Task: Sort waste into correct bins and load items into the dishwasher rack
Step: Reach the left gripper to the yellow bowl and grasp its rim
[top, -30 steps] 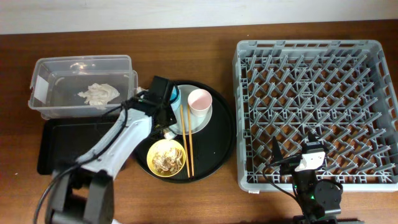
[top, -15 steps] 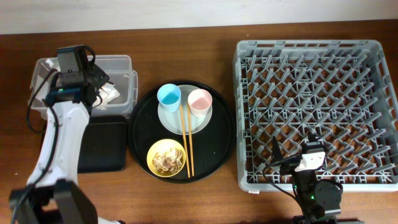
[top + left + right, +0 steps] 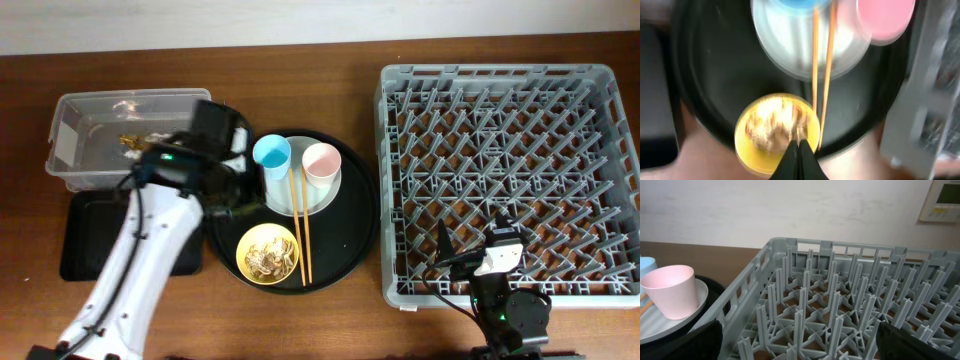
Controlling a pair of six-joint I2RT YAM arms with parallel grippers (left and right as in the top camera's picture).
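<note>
Foil, a crumpled gold-and-silver wrapper (image 3: 130,141), now lies in the clear tub (image 3: 70,165) at the left rear of the bench. Half a second ago the left arm hung over that tub; it has since swung back over the round black tray (image 3: 350,230).

Left hand (image 3: 797,159): fingers meet at the tips with nothing between them, though motion smears the wrist view. It hovers over the tray's left part, behind the yellow bowl (image 3: 243,245), which holds the beige scraps (image 3: 270,255).

Blue cup (image 3: 272,154), pink cup (image 3: 321,160), plate (image 3: 318,197) and chopsticks (image 3: 300,225) sit on the round tray as before. The rack (image 3: 500,72) carries no dishes.

Right hand (image 3: 797,345): fingers spread wide, empty, parked over the rack's near-left part.

Judgement: two pieces of waste appear sorted and the scraps look like the next target, with loading not yet begun.
</note>
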